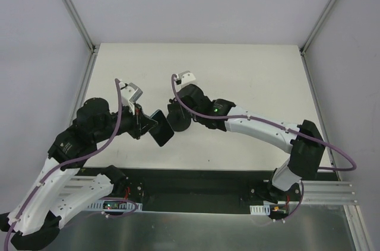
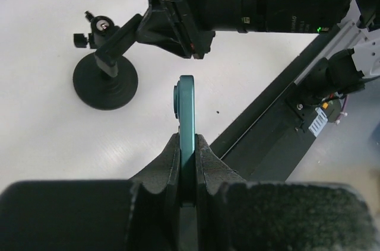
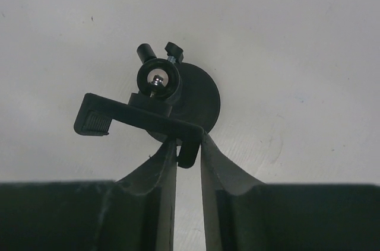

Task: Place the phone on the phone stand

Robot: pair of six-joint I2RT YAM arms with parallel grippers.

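The left end effector (image 2: 187,138) is clamped tight on the lower end of the phone (image 2: 187,102), which is held nearly flat above the tabletop (image 1: 249,73), left of centre and nearer the near edge. Just to its right, apart from it, the phone stand (image 3: 196,94) rests its disc on the tabletop. The right end effector (image 3: 189,144) has its fingertips drawn in against both sides of the cradle's hooked end.
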